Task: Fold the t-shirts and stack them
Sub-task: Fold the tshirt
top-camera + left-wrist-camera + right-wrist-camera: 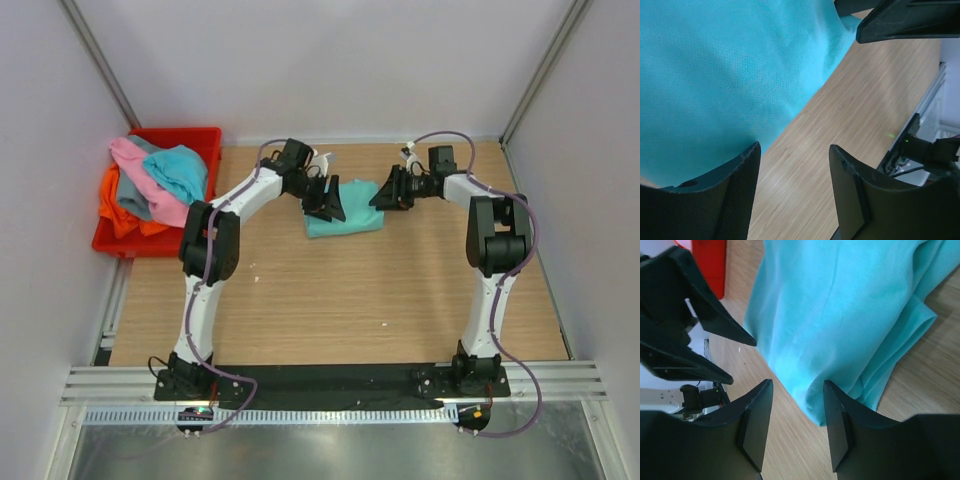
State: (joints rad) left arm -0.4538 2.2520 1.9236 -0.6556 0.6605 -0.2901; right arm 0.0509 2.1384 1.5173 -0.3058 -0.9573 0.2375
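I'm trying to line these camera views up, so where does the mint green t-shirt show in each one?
Top external: the mint green t-shirt lies at the far middle of the table.
Left wrist: it fills the upper left of the picture.
Right wrist: it fills the upper middle and right.
Shared landmark: the light wooden table under it, seen in all three views.

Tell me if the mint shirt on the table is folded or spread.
Folded. The mint shirt is a small compact block, and the right wrist view shows stacked layers at its edge.
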